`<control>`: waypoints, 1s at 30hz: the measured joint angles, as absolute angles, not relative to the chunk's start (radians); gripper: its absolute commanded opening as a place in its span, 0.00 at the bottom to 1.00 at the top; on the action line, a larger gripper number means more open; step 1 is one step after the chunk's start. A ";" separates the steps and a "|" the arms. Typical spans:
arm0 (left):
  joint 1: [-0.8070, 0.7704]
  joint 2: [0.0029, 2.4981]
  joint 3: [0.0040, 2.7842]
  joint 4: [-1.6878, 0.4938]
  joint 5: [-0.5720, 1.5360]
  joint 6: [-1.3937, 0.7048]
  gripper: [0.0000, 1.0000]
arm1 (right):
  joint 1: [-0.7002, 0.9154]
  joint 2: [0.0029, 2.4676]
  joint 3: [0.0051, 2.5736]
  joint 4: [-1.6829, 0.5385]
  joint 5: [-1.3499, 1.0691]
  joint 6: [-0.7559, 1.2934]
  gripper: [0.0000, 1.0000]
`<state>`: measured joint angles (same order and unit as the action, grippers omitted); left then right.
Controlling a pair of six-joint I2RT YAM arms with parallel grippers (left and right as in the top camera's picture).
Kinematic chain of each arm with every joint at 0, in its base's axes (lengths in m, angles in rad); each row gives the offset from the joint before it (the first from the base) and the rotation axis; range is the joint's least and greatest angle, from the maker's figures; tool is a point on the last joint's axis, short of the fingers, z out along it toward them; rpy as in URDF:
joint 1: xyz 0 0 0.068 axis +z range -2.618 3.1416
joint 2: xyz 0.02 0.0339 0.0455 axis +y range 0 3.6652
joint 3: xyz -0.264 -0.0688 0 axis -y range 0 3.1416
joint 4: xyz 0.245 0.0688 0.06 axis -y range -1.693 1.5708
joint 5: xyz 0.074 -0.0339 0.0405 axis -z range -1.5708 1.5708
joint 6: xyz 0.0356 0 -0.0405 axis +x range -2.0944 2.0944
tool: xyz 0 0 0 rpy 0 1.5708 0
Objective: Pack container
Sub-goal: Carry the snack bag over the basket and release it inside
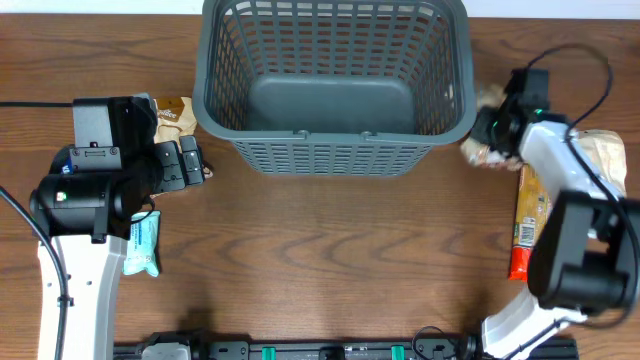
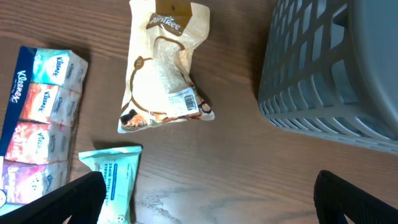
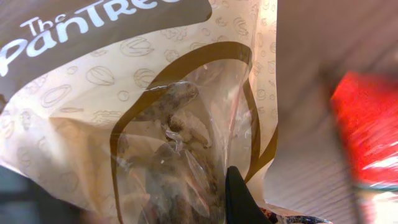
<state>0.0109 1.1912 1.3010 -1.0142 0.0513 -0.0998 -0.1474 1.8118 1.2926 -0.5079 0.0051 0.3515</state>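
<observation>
The container [image 1: 335,150], a large dark grey lattice basket, stands at the back middle; its corner shows in the left wrist view [image 2: 323,74]. My right gripper [image 1: 492,127] is by the basket's right wall, shut on a beige Pantree nut packet [image 1: 482,152]. That packet fills the right wrist view [image 3: 155,106]; one black finger [image 3: 239,196] presses on it and the other is hidden. My left gripper [image 1: 186,162] is open and empty left of the basket, its fingers wide apart over bare wood [image 2: 211,205]. A second Pantree packet [image 2: 163,68] lies ahead of it.
A teal wipes packet [image 2: 115,180] lies by the left finger, also in the overhead view [image 1: 143,243]. A Kleenex tissue pack [image 2: 37,124] is further left. At the right lie another beige packet [image 1: 603,152] and an orange-red bar [image 1: 525,225].
</observation>
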 measured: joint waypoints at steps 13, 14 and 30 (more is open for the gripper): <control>0.011 1.191 1.301 -1.014 0.051 -0.099 0.99 | -0.067 1.538 1.571 -0.579 -0.081 0.028 0.01; 0.011 1.191 1.301 -1.014 0.051 -0.099 0.99 | -0.038 1.538 1.606 -0.599 -0.136 -0.055 0.01; 0.011 1.191 1.301 -1.014 0.051 -0.099 0.98 | 0.297 1.633 1.750 -0.589 -0.437 -0.701 0.01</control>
